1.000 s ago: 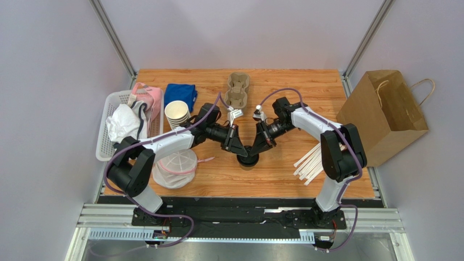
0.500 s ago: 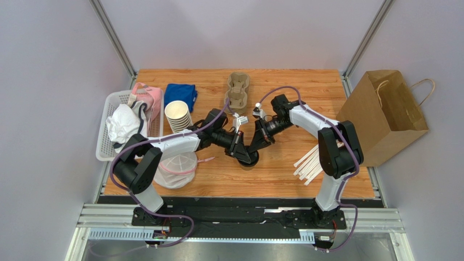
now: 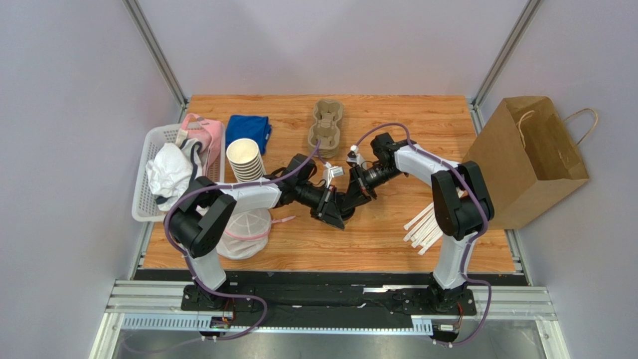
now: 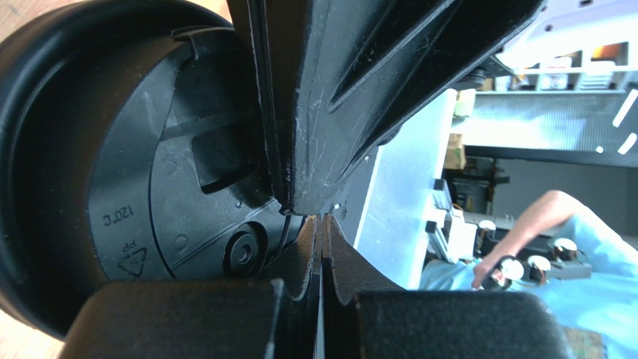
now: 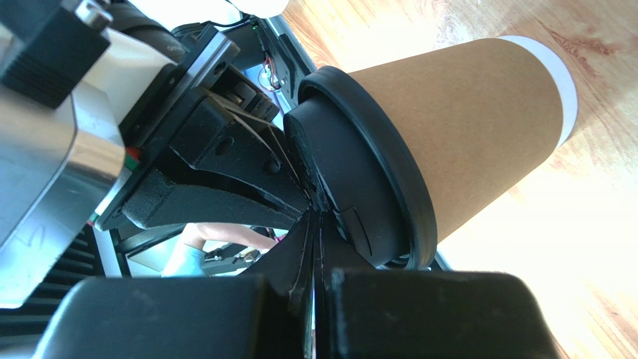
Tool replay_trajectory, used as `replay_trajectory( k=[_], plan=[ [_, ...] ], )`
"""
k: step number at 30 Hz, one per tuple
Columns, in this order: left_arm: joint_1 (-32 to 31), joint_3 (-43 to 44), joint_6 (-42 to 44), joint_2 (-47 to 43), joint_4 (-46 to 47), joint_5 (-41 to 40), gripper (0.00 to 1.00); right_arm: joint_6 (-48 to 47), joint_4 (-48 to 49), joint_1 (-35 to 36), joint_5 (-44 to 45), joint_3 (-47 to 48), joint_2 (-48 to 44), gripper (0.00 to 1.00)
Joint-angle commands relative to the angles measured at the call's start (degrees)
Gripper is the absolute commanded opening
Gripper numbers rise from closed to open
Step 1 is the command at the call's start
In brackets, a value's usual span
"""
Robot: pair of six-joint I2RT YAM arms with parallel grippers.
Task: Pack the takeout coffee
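The takeout coffee is a tan paper cup (image 5: 479, 120) with a black lid (image 5: 359, 172), standing on the wood table. In the top view it is almost hidden under the two grippers at mid-table. My left gripper (image 3: 334, 212) is shut and empty, its tips (image 4: 322, 221) against the lid (image 4: 112, 149). My right gripper (image 3: 350, 197) is shut and empty too, its tips (image 5: 314, 217) touching the lid's top beside the left fingers (image 5: 225, 202). The right fingers (image 4: 337, 97) fill the upper part of the left wrist view.
A cardboard cup carrier (image 3: 326, 123) lies at the back. A brown paper bag (image 3: 528, 157) stands open at the right edge. A stack of lidless cups (image 3: 243, 158), a blue cloth (image 3: 248, 129), a white basket (image 3: 150, 179), a mesh pouch (image 3: 241, 230) and white straws (image 3: 423, 221) lie around.
My left gripper has moved down and slightly toward the near edge onto the lid. My right gripper has moved slightly down to meet it. The cup now lies hidden beneath both.
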Motion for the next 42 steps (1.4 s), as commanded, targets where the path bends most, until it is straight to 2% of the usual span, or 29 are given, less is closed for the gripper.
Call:
replay_trajectory(
  k=[1,5,8,12,15,22,27,34,42],
  plan=[
    [1.74,-0.91,0.67,3.42,2.29,-1.22,0.0,-1.1,1.02,0.26,4.01,0.18,2.19,0.0],
    [1.56,-2.66,-2.32,-1.39,8.09,3.62,0.0,-1.63,0.14,0.26,1.48,0.88,1.84,0.0],
    [1.65,-2.58,-2.94,-5.7,6.7,5.21,0.0,-1.72,-0.13,0.26,-3.96,1.5,-0.26,0.0],
    [2.61,-2.58,-4.16,-11.34,3.71,3.9,0.0,-1.02,-0.21,-0.01,-9.52,3.42,-4.39,0.0],
    [5.15,-3.8,-10.55,-12.49,6.49,3.01,0.0,0.04,-0.13,-0.62,-10.93,5.01,-5.54,0.0],
    [6.49,-3.29,-16.29,-8.63,10.12,0.11,0.0,-0.92,-1.27,-1.59,-5.83,5.37,-2.13,0.0],
    [6.49,-0.65,-16.04,-4.06,8.89,-0.68,0.0,-2.51,-1.8,-1.94,-3.99,4.93,0.17,0.0],
    [7.54,-1.17,-15.33,1.13,6.16,-3.67,0.0,-3.04,-1.8,-3.35,-2.76,4.23,4.3,0.0],
    [7.98,-1.88,-13.41,3.42,3.88,-4.63,0.0,-2.42,-1.71,-4.32,-3.11,1.5,8.52,0.0]
  ],
)
